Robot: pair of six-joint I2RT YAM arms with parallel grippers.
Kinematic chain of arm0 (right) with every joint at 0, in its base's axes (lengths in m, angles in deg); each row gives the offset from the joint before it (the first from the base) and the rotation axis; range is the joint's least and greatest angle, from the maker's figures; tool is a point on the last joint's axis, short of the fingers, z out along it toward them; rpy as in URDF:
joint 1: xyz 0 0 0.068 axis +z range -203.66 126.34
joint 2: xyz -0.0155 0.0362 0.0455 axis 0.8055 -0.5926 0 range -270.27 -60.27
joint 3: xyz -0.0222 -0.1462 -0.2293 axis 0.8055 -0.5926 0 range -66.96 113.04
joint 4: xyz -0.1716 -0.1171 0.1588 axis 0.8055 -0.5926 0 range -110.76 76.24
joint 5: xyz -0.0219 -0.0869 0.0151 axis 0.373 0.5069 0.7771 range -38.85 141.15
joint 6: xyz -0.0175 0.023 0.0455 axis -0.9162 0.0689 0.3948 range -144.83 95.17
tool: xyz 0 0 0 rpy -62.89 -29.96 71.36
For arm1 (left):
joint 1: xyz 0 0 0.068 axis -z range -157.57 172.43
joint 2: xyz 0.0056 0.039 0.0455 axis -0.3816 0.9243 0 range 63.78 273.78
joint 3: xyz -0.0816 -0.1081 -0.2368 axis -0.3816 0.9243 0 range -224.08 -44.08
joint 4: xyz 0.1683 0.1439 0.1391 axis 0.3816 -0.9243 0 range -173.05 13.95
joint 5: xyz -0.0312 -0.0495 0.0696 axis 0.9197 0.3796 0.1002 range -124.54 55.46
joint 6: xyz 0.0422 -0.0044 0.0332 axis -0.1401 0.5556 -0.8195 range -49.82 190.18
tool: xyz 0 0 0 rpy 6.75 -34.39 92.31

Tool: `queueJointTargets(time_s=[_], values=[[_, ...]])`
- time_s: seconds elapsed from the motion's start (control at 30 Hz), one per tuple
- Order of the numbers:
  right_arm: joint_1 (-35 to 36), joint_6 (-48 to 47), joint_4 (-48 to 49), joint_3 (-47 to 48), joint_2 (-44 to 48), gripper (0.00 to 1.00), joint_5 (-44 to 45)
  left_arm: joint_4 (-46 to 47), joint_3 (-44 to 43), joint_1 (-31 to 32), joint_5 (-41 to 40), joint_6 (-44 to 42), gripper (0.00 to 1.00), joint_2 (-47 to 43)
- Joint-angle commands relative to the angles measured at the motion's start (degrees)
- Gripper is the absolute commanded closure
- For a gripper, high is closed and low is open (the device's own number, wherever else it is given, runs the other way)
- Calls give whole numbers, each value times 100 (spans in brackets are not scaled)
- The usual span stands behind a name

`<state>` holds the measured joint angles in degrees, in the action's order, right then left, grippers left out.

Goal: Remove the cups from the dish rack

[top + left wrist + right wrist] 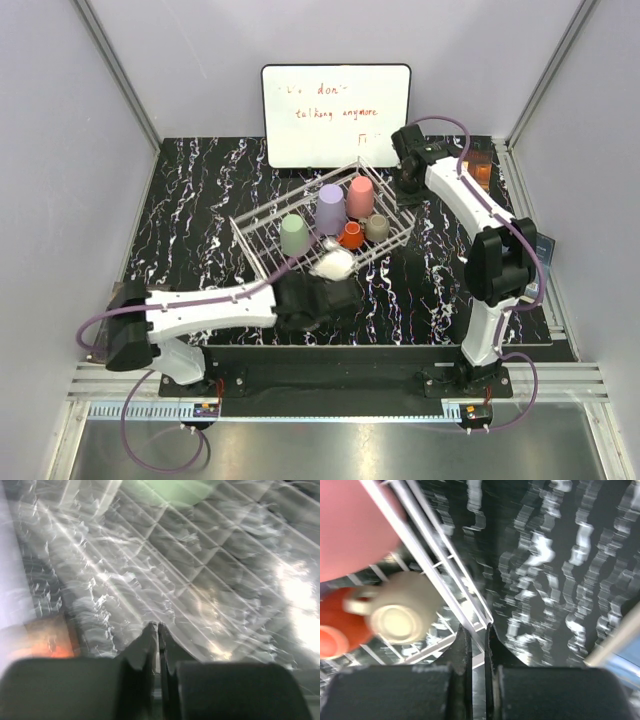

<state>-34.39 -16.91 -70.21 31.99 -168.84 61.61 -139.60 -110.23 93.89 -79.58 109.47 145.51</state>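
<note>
Viewing from above: I see the dish rack point(290, 197) sitting mid-surface point(200, 200).
Cups: all five stand inside the rack. The green cup point(294, 235) is at 9 o'clock, the lavender cup point(331, 208) and pink cup point(361, 197) toward 12, the orange cup point(351, 236) and beige cup point(377, 228) toward 3.
Left gripper point(157, 627): at the rack's 6 o'clock, jaws together, nothing held.
Right gripper point(475, 627): at the rack's 2 o'clock rim, jaws together against the wire.
</note>
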Motion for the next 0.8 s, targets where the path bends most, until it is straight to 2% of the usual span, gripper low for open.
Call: queueJointTargets(time_s=[0.0,0.2,0.43,0.47,0.53,0.57,0.63,0.67,0.77], values=[[165,1880,1452,606,-480,100,-984,2233,-469,887,2236,-483,100,475],[165,1888,1408,538,-612,100,-1020,2321,-206,931,2122,-194,100,264],[165,1871,1435,344,-481,100,-958,2181,-3,931,1456,289,100,-87],[156,1862,1435,300,-385,100,-941,2119,-38,922,1349,342,97,-148],[165,1862,1435,98,-261,100,-932,1979,-82,931,1051,457,85,-245],[165,1862,1435,19,-122,100,-905,1943,-134,931,954,474,67,-341],[165,1853,1435,-218,2,100,-879,1829,-187,922,656,501,45,-465],[165,1836,1426,-306,125,100,-879,1776,-223,922,558,510,25,-552],[165,1809,1452,-596,327,100,-835,1487,-451,896,110,589,7,-641]])
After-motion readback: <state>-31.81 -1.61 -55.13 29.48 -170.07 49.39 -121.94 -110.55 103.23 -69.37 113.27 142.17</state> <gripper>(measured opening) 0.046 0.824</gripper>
